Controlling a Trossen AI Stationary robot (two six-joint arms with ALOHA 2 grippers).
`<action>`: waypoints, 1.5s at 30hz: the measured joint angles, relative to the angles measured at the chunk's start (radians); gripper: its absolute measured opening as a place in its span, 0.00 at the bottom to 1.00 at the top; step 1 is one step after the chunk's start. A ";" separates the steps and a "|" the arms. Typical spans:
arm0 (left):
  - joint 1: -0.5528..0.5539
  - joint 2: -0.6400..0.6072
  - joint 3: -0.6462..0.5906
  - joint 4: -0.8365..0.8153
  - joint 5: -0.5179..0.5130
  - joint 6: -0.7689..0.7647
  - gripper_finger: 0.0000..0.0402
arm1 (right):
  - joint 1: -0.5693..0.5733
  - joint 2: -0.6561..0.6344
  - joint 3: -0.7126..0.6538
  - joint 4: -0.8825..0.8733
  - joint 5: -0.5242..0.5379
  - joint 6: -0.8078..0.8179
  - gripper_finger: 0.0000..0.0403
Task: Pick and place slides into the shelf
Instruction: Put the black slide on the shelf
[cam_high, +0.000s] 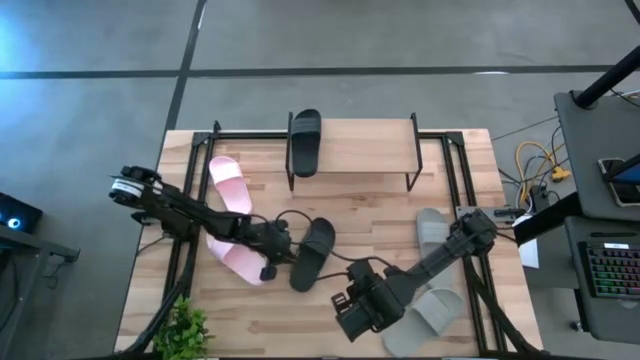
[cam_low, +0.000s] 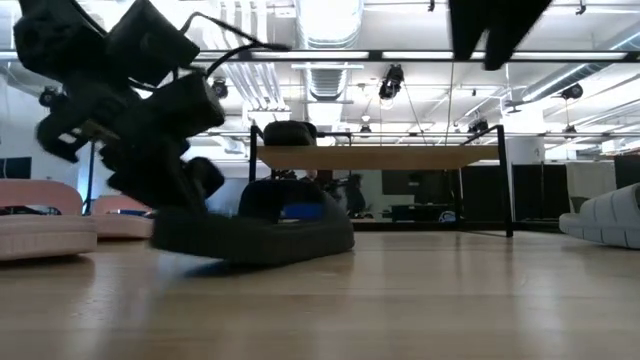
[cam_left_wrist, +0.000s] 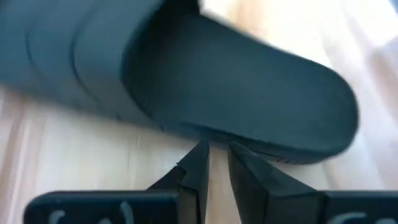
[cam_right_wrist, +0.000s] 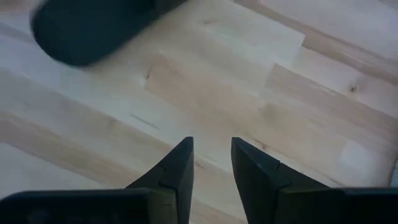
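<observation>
Nearest the front edge in the high view, the right gripper (cam_high: 352, 305) hangs over bare table (cam_high: 270, 335); in the right wrist view its fingers (cam_right_wrist: 177, 168) stand a little apart w/ only wood between them, holding nothing. Just beside that arm lie 2 grey slides: 1 at the front (cam_high: 432, 312), partly under the arm, and 1 farther back (cam_high: 432, 228). Mid-table, the left gripper (cam_high: 272, 262) sits at the long side of a black slide (cam_high: 312, 253). In the left wrist view its fingers (cam_left_wrist: 198, 168) are nearly pressed together right at the sole's edge; we can't tell if they pinch the rim or just touch it. In the low view that slide (cam_low: 255, 232) looks flat on the wood or barely tipped, so we judge the pick as only starting. Left of it are 2 pink slides: 1 partly under the arm (cam_high: 234, 258), 1 behind it (cam_high: 231, 182). Farthest back, the shelf (cam_high: 355, 150) carries 1 black slide (cam_high: 305, 142) on its top board at the left end. Our tally: 1 of 6 placed, 5 left, w/ most of the board free.
</observation>
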 joint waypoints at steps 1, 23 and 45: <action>0.000 0.017 0.001 0.047 0.000 0.000 0.11 | -0.006 0.000 0.000 0.006 0.007 -0.011 0.24; -0.001 -0.467 -0.034 -0.460 -0.104 -0.026 0.11 | -0.093 0.000 -0.001 0.141 0.221 -0.669 0.34; -0.005 -1.183 -0.110 -0.821 -0.249 -0.277 0.11 | -0.200 0.005 -0.162 0.439 0.224 -1.210 0.62</action>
